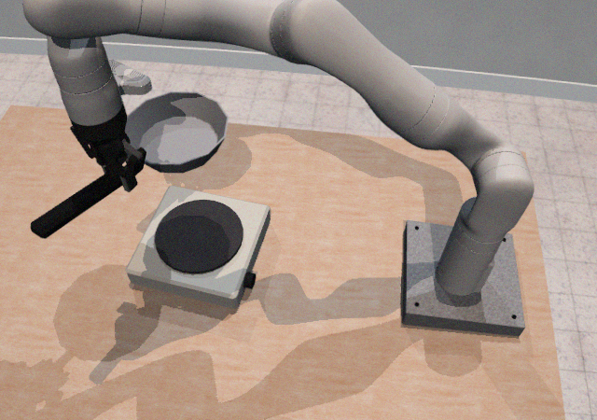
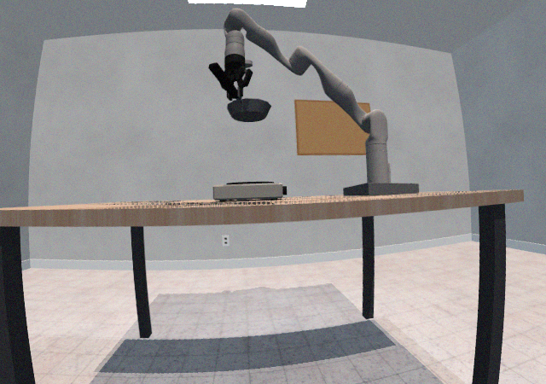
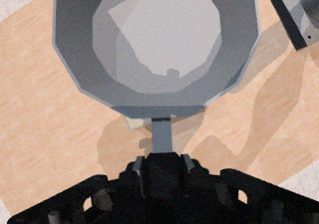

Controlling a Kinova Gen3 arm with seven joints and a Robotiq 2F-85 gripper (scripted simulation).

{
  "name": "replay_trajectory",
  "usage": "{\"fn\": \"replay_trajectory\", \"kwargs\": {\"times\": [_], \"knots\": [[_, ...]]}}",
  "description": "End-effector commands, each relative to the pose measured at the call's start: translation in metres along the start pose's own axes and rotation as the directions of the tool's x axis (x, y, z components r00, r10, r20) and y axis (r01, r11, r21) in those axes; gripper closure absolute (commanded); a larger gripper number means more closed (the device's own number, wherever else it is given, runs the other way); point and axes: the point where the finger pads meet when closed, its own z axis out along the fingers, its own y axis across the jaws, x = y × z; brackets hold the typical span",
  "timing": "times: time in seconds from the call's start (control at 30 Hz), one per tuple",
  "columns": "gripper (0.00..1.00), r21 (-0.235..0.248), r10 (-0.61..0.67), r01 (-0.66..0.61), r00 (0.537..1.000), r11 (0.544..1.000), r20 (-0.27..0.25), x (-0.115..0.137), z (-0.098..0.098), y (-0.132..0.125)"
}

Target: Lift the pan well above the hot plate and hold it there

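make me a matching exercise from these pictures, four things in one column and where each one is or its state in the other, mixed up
Things:
1. pan
2. hot plate
3. gripper
4. arm's base plate

Places or states:
a. bolted flat on the table, at the arm's foot
b. fingers shut on the black handle
c. on the table top, dark disc bare
d. up in the air, well above the table

Pairs: 1-d, 2-c, 3-b, 4-a
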Motion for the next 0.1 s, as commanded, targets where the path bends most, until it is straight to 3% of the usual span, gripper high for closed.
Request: {"fn": "replay_trajectory", "kwargs": {"times": [0.0, 0.07], "knots": [[1.0, 0.002, 0.0, 0.0, 1.0, 1.0, 0.002, 0.0, -0.0015, 0.0], [1.0, 0.002, 0.0, 0.0, 1.0, 1.0, 0.002, 0.0, -0.0015, 0.0]]}}
